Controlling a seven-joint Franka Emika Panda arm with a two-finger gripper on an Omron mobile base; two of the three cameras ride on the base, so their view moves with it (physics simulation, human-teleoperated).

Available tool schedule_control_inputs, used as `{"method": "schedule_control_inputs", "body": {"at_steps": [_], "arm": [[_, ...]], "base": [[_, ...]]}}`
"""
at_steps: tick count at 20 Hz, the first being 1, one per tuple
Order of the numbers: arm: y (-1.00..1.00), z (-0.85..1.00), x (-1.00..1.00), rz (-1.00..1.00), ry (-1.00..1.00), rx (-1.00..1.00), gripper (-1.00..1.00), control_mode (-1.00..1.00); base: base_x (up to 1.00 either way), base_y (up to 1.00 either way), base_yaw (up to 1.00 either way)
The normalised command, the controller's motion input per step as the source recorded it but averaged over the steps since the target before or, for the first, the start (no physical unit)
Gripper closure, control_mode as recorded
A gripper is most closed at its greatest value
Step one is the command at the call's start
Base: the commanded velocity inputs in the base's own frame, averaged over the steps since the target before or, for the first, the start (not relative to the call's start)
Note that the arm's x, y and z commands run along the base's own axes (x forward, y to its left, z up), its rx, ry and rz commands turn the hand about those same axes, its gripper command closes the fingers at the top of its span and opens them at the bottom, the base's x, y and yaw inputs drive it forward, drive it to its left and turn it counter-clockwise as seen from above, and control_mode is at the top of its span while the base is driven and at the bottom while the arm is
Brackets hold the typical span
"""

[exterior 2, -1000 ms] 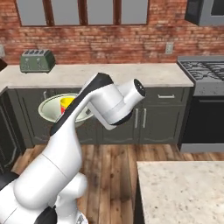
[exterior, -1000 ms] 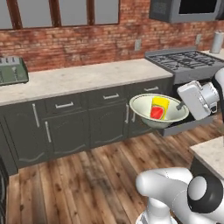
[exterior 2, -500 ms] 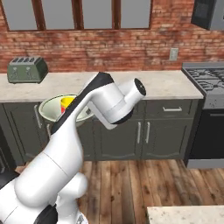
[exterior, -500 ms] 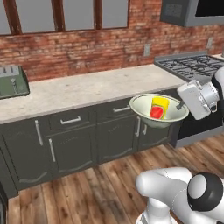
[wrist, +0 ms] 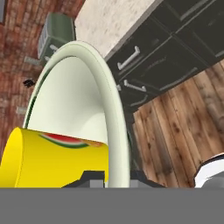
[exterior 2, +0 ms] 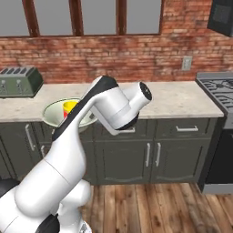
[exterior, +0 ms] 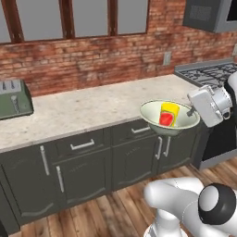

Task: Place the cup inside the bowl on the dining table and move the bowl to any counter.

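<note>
The cup [exterior: 168,114] is seen lying inside the bowl [exterior: 152,114], which is held in the air by its rim, just in front of the edge of the surface [exterior: 92,109] and above the dark cabinets [exterior: 83,166]. The rim is pinched between the fingers [wrist: 94,178] in the hand view. A green toaster [exterior: 14,99] is set well apart on the surface, against the brick wall [exterior: 92,58].
</note>
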Motion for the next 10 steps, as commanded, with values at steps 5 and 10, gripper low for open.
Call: {"method": "schedule_control_inputs", "body": {"at_steps": [5,10], "arm": [[0.0,0.0,0.0,0.0,0.0,0.0,1.0,1.0],[0.0,0.0,0.0,0.0,0.0,0.0,1.0,1.0]], "base": [[0.59,0.4,0.0],[0.45,0.33,0.0]]}}
